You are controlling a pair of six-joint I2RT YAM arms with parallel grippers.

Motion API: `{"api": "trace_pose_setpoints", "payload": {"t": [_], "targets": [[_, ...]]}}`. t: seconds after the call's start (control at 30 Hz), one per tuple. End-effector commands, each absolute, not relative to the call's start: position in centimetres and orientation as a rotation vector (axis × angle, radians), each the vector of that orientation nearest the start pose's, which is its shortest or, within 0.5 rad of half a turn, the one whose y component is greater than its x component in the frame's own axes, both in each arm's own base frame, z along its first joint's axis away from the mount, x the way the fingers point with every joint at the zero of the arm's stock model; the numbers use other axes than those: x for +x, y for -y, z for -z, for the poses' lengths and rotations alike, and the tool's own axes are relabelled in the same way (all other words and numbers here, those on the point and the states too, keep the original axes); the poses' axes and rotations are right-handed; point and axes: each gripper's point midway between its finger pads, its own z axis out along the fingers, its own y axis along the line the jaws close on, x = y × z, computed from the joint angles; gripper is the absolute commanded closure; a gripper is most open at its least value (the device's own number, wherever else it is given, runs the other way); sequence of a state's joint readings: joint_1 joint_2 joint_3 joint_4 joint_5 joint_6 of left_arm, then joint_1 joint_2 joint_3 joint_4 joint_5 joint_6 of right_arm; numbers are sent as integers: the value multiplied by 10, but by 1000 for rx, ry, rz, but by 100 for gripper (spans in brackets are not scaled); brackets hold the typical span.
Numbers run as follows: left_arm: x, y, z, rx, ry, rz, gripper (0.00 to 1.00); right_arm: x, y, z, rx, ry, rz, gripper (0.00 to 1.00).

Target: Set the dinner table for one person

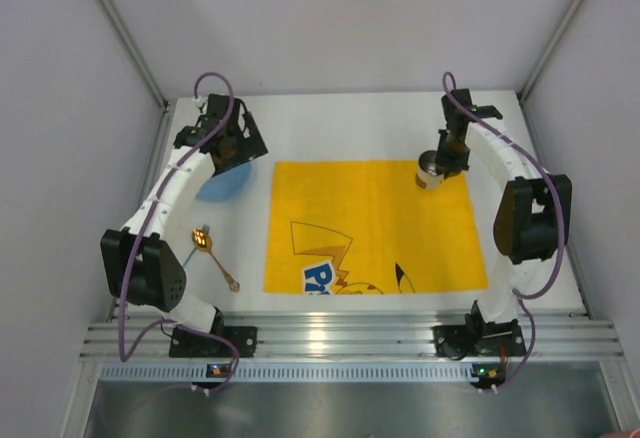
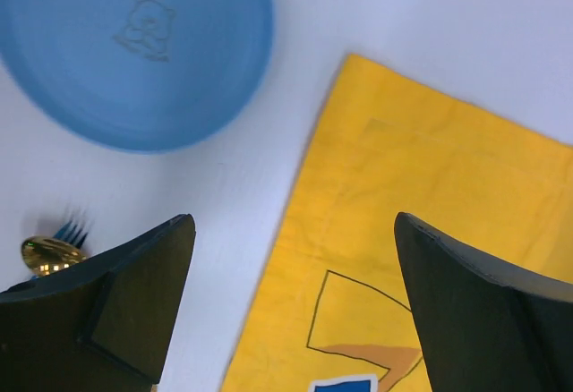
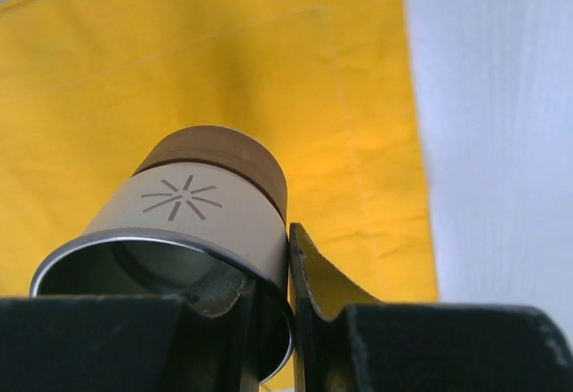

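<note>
Right end effector (image 3: 269, 277) grips cup (image 3: 208, 206), apparently above dinner table (image 3: 501, 141).

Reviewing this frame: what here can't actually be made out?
- Top view: the blue plate is mostly covered by the left gripper; its far rim is hidden.
- Left wrist view: only blurred tines of the fork show; the rest is behind the gripper's finger.
- Right wrist view: the cup hides part of the yellow mat.
</note>
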State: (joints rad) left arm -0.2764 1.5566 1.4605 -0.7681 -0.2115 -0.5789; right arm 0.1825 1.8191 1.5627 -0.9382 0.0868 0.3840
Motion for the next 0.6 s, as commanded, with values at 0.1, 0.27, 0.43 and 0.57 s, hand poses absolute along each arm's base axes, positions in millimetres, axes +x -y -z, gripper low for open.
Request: {"api": "trace_pose_setpoints", "payload": {"t": [0.1, 0.27, 0.43, 0.57], "targets": [[390, 57, -204, -485, -2345, 180, 2, 394, -21, -107, 387, -2792, 232, 100], [397, 18, -191, -622, -2324, 167, 2, 406, -15, -92, 416, -2810, 262, 100], [394, -24, -170, -780, -2301, 163, 2, 404, -16, -70, 434, -2821, 257, 69], [389, -41, -152, -833, -2316, 149, 2, 394, -16, -61, 463, -2827, 252, 8]]}}
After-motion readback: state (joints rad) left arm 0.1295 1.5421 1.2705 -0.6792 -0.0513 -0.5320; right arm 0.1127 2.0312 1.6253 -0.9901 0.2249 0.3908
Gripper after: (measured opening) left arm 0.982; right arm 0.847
